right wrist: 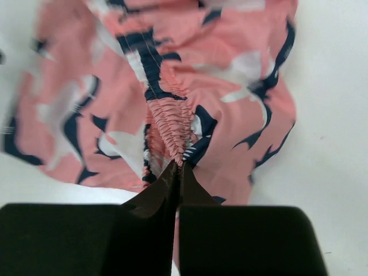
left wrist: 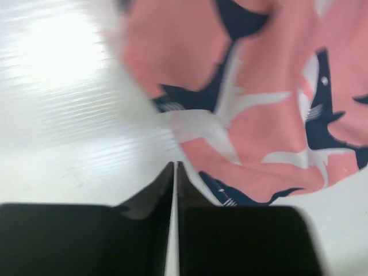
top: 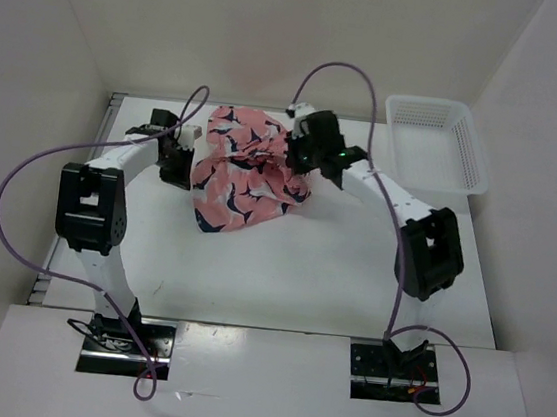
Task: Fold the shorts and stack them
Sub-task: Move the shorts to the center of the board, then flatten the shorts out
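Loosely bunched at the upper middle of the table [top: 301,272], the shorts [top: 248,170] are soft salmon-pink cloth printed with navy and white shark shapes. The right gripper [right wrist: 178,167] pinches their puckered elastic waistband [right wrist: 169,123]; the left gripper [left wrist: 175,169] is closed at the cloth's edge, hold unclear.

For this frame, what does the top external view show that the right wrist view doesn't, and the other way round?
Only the top external view: the white basket at the far right of the table, both arms, and the left gripper at the left edge of the bunched shorts. Only the right wrist view: the right gripper with its jaws shut on the gathered elastic waistband. Both: the pink shark-print shorts lying on the white table, with the right gripper at them.
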